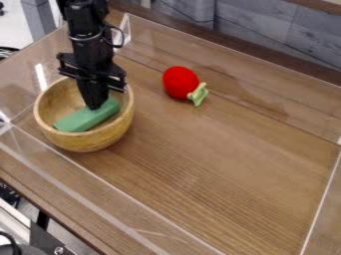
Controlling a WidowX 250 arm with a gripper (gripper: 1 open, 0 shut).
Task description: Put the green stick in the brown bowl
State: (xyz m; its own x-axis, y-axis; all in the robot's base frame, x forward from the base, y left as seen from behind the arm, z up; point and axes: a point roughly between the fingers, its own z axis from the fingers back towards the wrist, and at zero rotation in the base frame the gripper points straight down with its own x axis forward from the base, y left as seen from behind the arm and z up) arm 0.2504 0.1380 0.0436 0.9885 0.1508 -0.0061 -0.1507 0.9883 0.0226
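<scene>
At the left of the frame the clenched end effector (99,102) is seen directly above the green stick (90,117), whose long axis lies diagonally inside the brown bowl (60,133).

The arm (83,20) is cut off by the top edge. Part of the stick (83,119) is hidden behind the gripper (98,103), so contact cannot be judged.

Soft, even light falls on the desk (226,149), brightest behind the bowl (83,118), where pale glare washes out the wood. Shadows are faint, one lying just beside the bowl. The picture is small and coarse; fine edges look slightly blurred, perhaps from low resolution.
</scene>
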